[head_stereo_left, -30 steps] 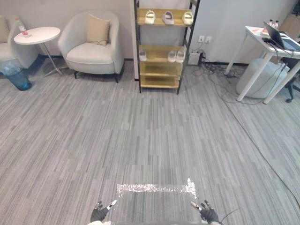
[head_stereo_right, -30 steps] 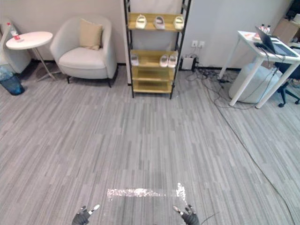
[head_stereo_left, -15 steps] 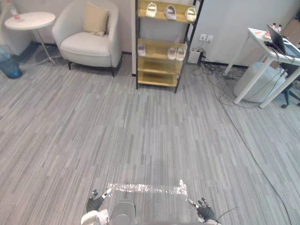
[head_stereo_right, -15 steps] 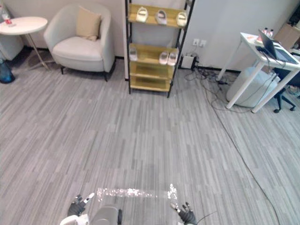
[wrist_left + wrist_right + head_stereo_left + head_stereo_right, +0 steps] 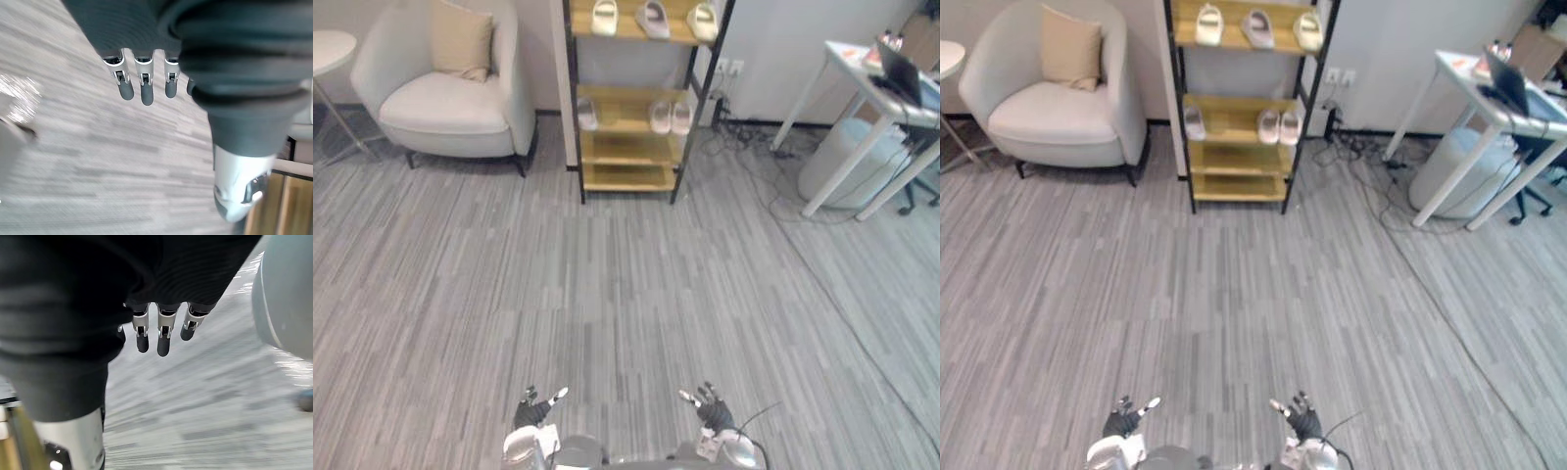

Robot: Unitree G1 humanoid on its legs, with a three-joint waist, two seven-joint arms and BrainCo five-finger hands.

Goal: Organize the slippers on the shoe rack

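Left hand [image 5: 533, 409] and right hand [image 5: 710, 409] low, well short of the shoe rack [image 5: 625, 177], fingers straight and slack, nothing held; likely kept free for walking, with no work in reach. Far ahead, on the rack's top shelf, three slippers [image 5: 653, 17] in a row; on the middle shelf a lone slipper [image 5: 586, 113] at the rack's left side, a pair [image 5: 671, 117] close together at its right. Lower shelves bare. Probably an approach step: nearer to the rack first, sorting after. Armchair [image 5: 450, 103] just left of the rack.
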